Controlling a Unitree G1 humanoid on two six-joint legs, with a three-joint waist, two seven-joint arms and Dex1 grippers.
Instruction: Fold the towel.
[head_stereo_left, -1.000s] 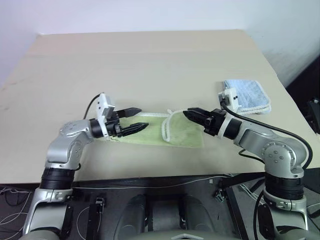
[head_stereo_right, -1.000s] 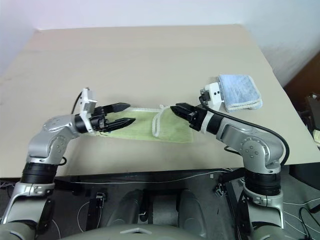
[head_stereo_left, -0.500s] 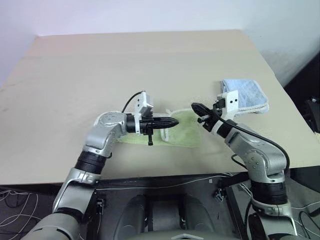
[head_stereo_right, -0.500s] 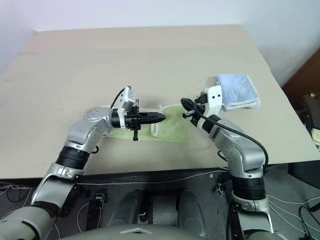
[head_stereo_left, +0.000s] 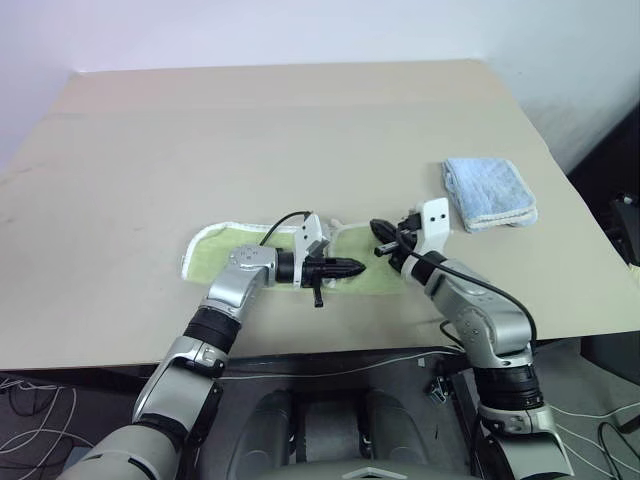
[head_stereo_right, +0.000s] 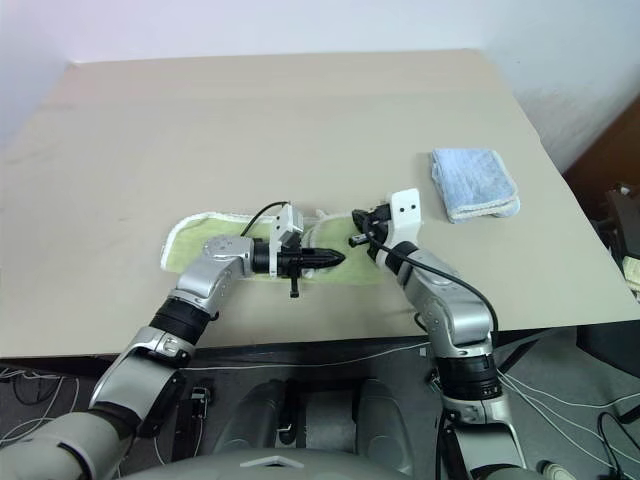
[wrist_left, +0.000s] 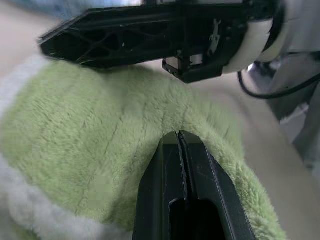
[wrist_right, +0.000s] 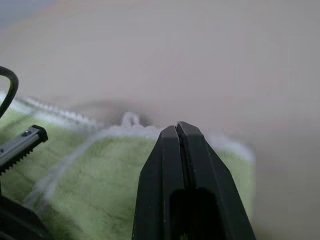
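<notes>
The towel (head_stereo_left: 225, 248) is a light yellow-green terry cloth with a fluffy pile and a white stitched border, and it lies as a long strip on the tan table (head_stereo_left: 280, 130), stretched out beneath both grippers. Its end on the far side of the left arm is rounded, and the white edging there curls up a little from the table. The end under the grippers is doubled over, so the white border crosses the green surface just beside the fingertips, and a small white loop sticks out from the edge just beyond the right gripper. The left gripper (head_stereo_left: 352, 267) points across toward the right one, low over the folded part, with its two black fingers pressed flat together and nothing between them; in the left wrist view the green pile bulges up right behind the tips (wrist_left: 181, 137). The right gripper (head_stereo_left: 381, 233) faces it from the other side, near but apart, its fingers likewise closed tight on nothing above the towel's white edge. Well beyond the right gripper, off to its outer side, a small pale blue towel (head_stereo_left: 490, 192) sits folded on the table.
</notes>
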